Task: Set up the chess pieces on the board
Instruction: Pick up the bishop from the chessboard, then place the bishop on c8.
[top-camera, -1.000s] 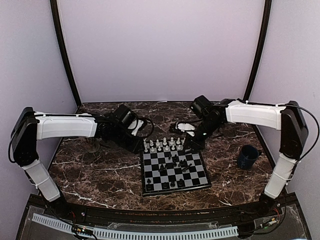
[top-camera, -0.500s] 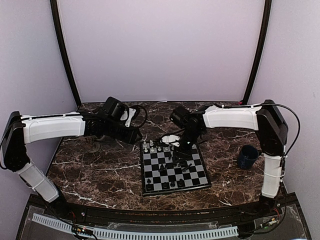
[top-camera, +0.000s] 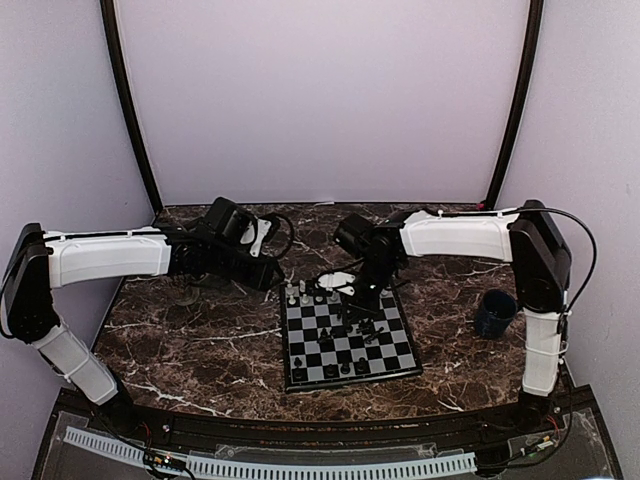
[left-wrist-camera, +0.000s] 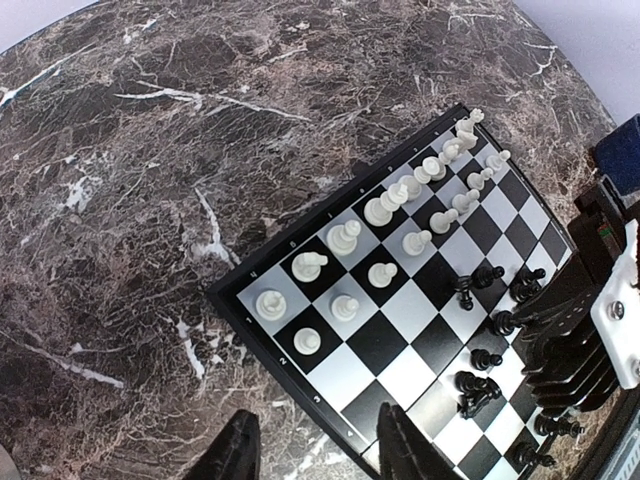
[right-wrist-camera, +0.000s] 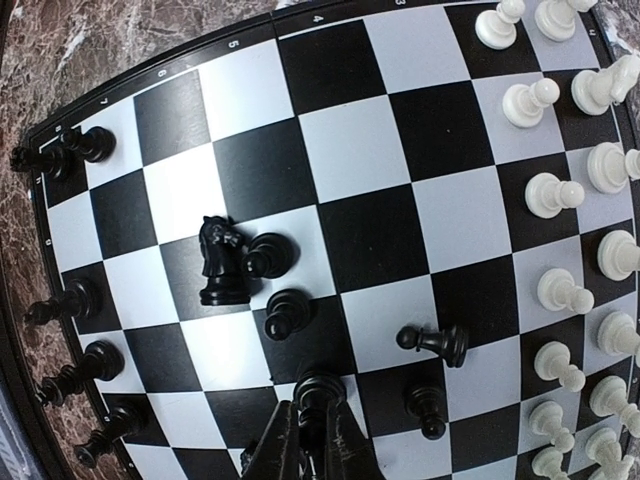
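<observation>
The board (top-camera: 349, 379) lies in the middle of the table, also in the left wrist view (left-wrist-camera: 240, 301) and the right wrist view (right-wrist-camera: 28, 335). White pieces (top-camera: 320, 294) stand in two rows along its far edge (left-wrist-camera: 381, 209) (right-wrist-camera: 590, 262). Black pieces (top-camera: 345, 368) stand along the near edge, and several are loose mid-board, among them a knight (right-wrist-camera: 220, 262) and a toppled pawn (right-wrist-camera: 436, 341). My right gripper (right-wrist-camera: 311, 445) is over mid-board (top-camera: 353, 304), shut on a black pawn (right-wrist-camera: 318, 392). My left gripper (left-wrist-camera: 320, 455) is open and empty, above the board's far-left corner (top-camera: 272, 277).
A dark blue mug (top-camera: 495, 312) stands on the table right of the board. The right arm's wrist (left-wrist-camera: 590, 335) hangs over the board's right half. Curved dark posts and lilac walls close in the back and sides.
My right gripper has moved left from beyond the board's far-right corner to over mid-board. My left arm has pulled back a little from the board's far-left corner.
</observation>
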